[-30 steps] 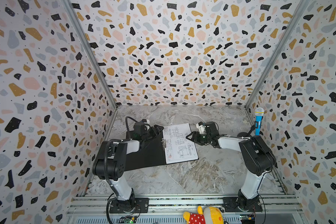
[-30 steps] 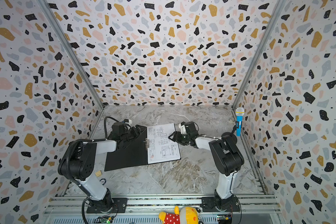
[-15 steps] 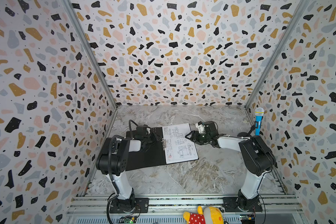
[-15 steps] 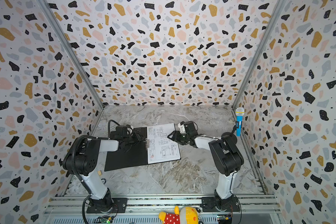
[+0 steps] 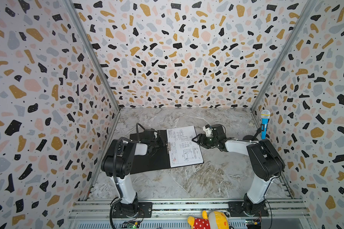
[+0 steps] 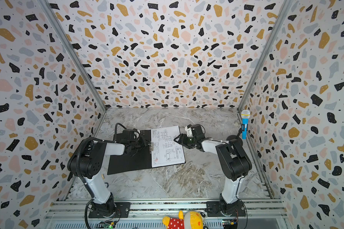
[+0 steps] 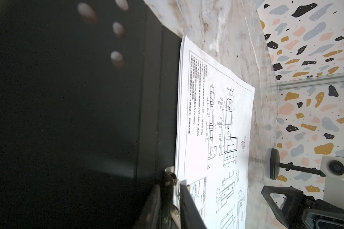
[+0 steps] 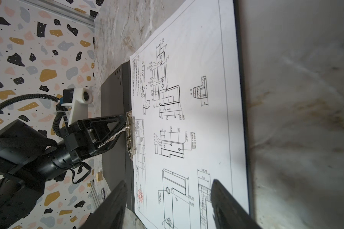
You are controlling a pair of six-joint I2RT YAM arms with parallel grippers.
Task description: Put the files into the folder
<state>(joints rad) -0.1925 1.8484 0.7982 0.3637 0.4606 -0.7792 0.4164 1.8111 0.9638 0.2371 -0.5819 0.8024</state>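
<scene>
Terrazzo walls (image 5: pixel 177 59) box in a marble desk (image 5: pixel 187 178), where the folder (image 5: pixel 147 164) lies open, black inside up, left of the middle, with the files (image 5: pixel 184 146) stacked on its right half, a sheet of line drawings on top. At the spine the left gripper (image 8: pixel 125 124) is closing its fingers on the metal clip (image 8: pixel 131 138), 1 on either side. At the files' right edge the right gripper (image 5: pixel 195 139) hovers with fingers wide apart, holding nothing.
</scene>
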